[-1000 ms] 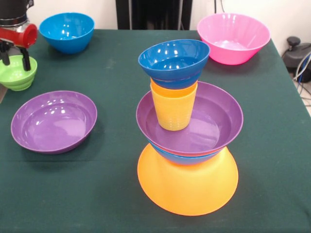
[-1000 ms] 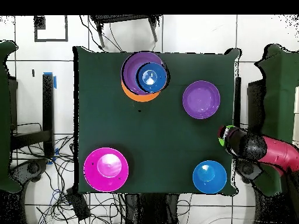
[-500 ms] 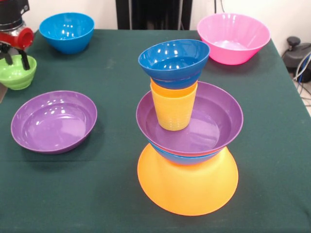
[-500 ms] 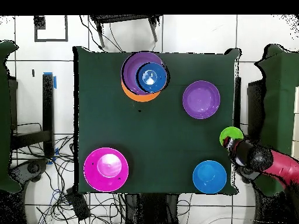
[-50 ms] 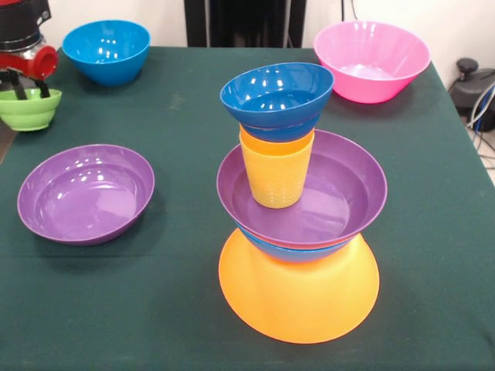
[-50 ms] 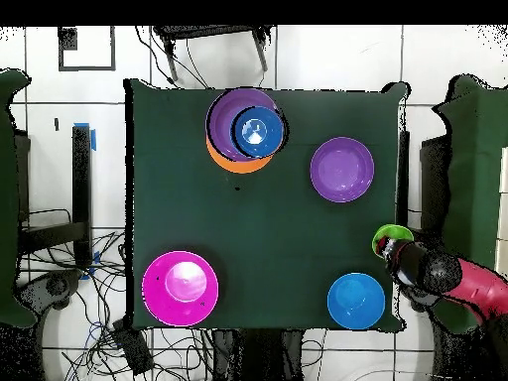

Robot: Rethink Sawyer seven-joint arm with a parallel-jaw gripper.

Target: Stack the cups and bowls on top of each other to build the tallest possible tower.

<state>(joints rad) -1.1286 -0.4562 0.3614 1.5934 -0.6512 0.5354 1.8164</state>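
The tower (image 5: 298,224) stands near the middle of the bench (image 5: 193,100), toward its front edge in the front view. Its base is the yellow-orange bowl (image 5: 299,297), upside down so the wide rim gives a steady footing. Above it come a blue bowl (image 5: 298,251), mostly hidden, then a purple bowl (image 5: 340,193) upright, holding the ribbed yellow cup (image 5: 276,174), with the dark blue bowl (image 5: 277,94) seated in the cup's mouth. Any orange cup inside cannot be made out.

4 pieces sit loose: a second purple bowl (image 5: 85,193), a bright blue bowl (image 5: 106,50) and the pink bowl (image 5: 371,60) at the 2 back corners, and the small green bowl (image 5: 29,110) at the bench's side edge.

The tool (image 5: 26,83) is at the green bowl, its 2 dark fingers straddling the rim, apparently gripping it; the arm is cut off by the frame.
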